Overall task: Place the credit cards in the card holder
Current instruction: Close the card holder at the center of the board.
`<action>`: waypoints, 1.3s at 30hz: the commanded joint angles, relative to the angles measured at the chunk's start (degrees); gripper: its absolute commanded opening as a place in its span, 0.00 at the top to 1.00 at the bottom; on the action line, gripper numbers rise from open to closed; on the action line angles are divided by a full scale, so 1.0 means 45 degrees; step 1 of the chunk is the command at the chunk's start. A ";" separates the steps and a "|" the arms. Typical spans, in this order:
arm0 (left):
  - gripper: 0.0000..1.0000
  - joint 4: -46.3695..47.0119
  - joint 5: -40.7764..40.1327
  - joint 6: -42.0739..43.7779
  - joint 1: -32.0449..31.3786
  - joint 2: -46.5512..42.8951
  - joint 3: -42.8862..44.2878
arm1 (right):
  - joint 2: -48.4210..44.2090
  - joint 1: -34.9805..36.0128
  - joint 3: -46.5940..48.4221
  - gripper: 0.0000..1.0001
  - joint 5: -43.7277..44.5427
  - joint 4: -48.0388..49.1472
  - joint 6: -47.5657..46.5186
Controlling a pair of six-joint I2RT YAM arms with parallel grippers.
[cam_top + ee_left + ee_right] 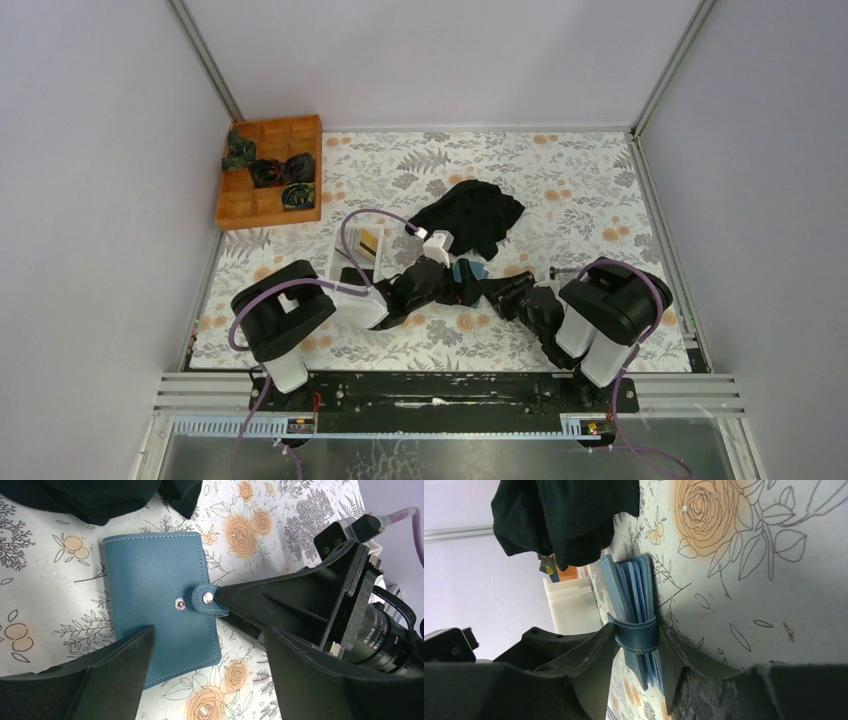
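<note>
The card holder (155, 595) is a closed teal-blue wallet lying flat on the flowered table cover, small in the top view (466, 270). My right gripper (637, 630) is shut on its strap (636, 636) at the wallet's edge, one jaw above and one below. In the left wrist view the right gripper's upper finger (280, 600) lies on the strap beside its snap. My left gripper (209, 635) hovers open just over the wallet's near edge, fingers (100, 680) wide apart and touching nothing. I cannot make out the credit cards in any view.
A black cloth (470, 215) lies bunched just behind the wallet. A white shallow tray (362, 248) stands to the wallet's left, also seen from the right wrist (569, 605). A wooden compartment box (270, 170) with dark bundles sits at the back left.
</note>
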 commanded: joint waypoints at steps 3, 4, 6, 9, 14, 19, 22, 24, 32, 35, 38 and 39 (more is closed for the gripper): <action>0.12 -0.1797 0.0593 0.0587 0.0128 0.0889 -0.0048 | 0.0299 -0.0043 0.0149 0.55 -0.0677 -0.1444 -0.0852; 0.12 -0.1797 0.0658 0.0621 0.0136 0.0878 -0.0043 | 0.0315 -0.0059 0.0173 0.55 -0.0698 -0.1462 -0.0884; 0.13 -0.1797 0.0812 0.0686 0.0142 0.0863 -0.0042 | 0.0320 -0.0083 0.0222 0.55 -0.0771 -0.1515 -0.0993; 0.15 -0.1792 0.1023 0.0731 0.0142 0.0787 -0.0042 | 0.0300 -0.0151 0.0322 0.55 -0.0907 -0.1689 -0.1115; 0.14 -0.1800 0.0918 0.0522 0.0139 0.0330 -0.0170 | -0.0062 -0.0201 0.0477 0.63 -0.1002 -0.2504 -0.1364; 0.12 -0.1863 0.0685 0.0242 0.0157 -0.0338 -0.0199 | -0.0604 -0.0201 0.0671 0.65 -0.0982 -0.3479 -0.1574; 0.09 -0.1986 0.0494 0.0123 0.0162 -0.0724 -0.0194 | -0.0676 -0.0201 0.0682 0.66 -0.0979 -0.3681 -0.1597; 0.09 -0.2099 0.0279 0.0026 0.0157 -0.1039 -0.0227 | -0.0633 -0.0202 0.0709 0.66 -0.0977 -0.3705 -0.1573; 0.05 -0.3122 -0.2010 -0.0346 0.0158 -0.2712 -0.0719 | -0.0463 -0.0222 0.0818 0.66 -0.1057 -0.3773 -0.1547; 0.05 -0.3552 -0.3025 -0.0583 0.0194 -0.3069 -0.0968 | -0.0439 -0.0221 0.0807 0.66 -0.1090 -0.3739 -0.1553; 0.07 -0.3728 -0.3371 -0.0809 0.0404 -0.2986 -0.1098 | -0.0493 -0.0221 0.0804 0.66 -0.1152 -0.3739 -0.1577; 0.08 -0.3794 -0.3417 -0.0870 0.0449 -0.2863 -0.1065 | -0.0529 -0.0221 0.0802 0.66 -0.1152 -0.3763 -0.1592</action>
